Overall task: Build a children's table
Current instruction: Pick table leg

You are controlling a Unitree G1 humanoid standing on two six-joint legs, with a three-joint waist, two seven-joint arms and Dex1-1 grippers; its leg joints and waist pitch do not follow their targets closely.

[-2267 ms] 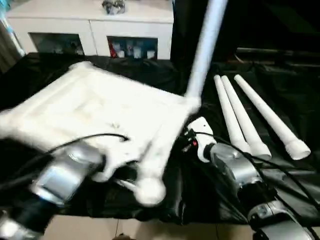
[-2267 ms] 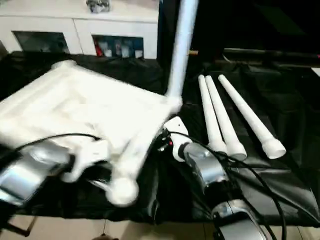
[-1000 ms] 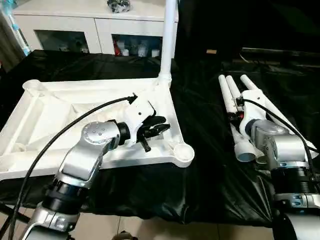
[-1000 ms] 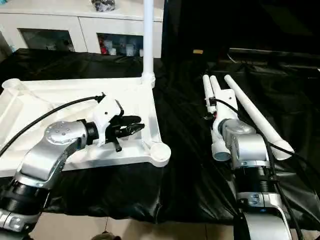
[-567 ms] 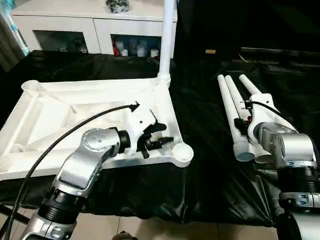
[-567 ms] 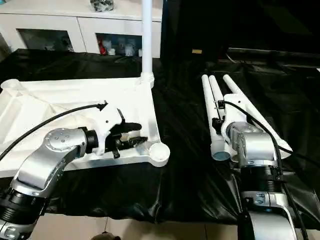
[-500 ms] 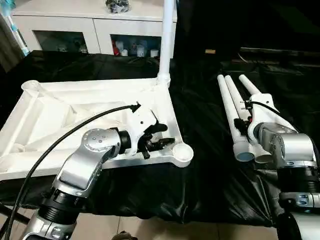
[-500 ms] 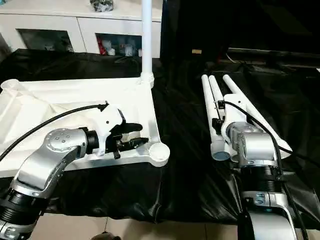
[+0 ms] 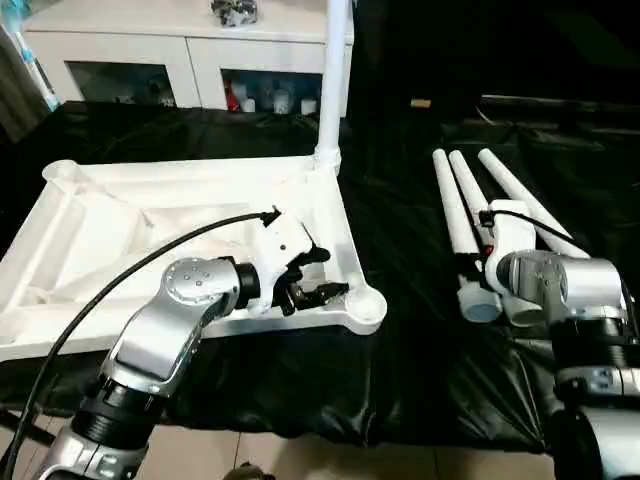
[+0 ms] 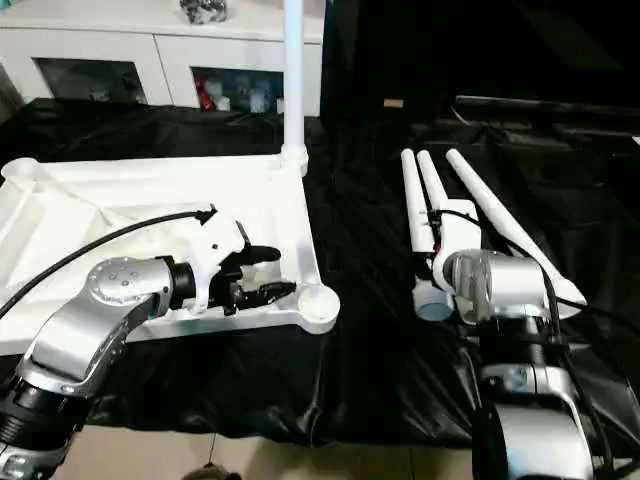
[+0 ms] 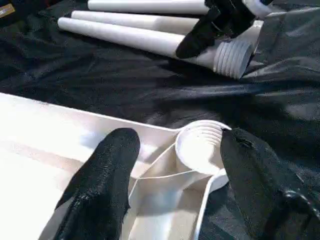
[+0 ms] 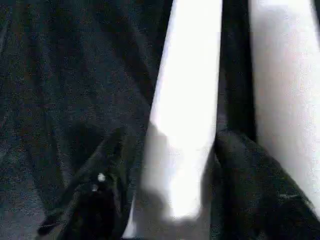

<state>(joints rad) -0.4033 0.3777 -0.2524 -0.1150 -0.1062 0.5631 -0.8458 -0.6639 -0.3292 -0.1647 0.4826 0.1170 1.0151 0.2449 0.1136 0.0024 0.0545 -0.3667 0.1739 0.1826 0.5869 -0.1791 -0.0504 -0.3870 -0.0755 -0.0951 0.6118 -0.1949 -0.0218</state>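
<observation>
The white table top (image 9: 120, 230) lies underside up on the black cloth, one leg (image 9: 335, 80) standing upright in its far right corner socket. My left gripper (image 9: 325, 273) is open over the top's near right edge, its fingers (image 11: 107, 170) spread either side of the empty corner socket (image 11: 200, 147). To the right, three loose legs (image 9: 455, 215) lie side by side. My right gripper (image 12: 172, 137) is open and straddles the leg (image 12: 187, 100) nearest the table top, close to its thick threaded end (image 11: 232, 55).
A white cabinet with glass doors (image 9: 190, 55) stands behind the work surface. The black cloth (image 9: 400, 230) hangs over the front edge, with beige floor (image 9: 330, 462) below. A black cable (image 9: 130, 260) runs along my left forearm.
The table top, earlier tilted and moving, now lies flat. Both grippers have opened. The left has shifted toward the near right corner socket; the right has come down over the leg.
</observation>
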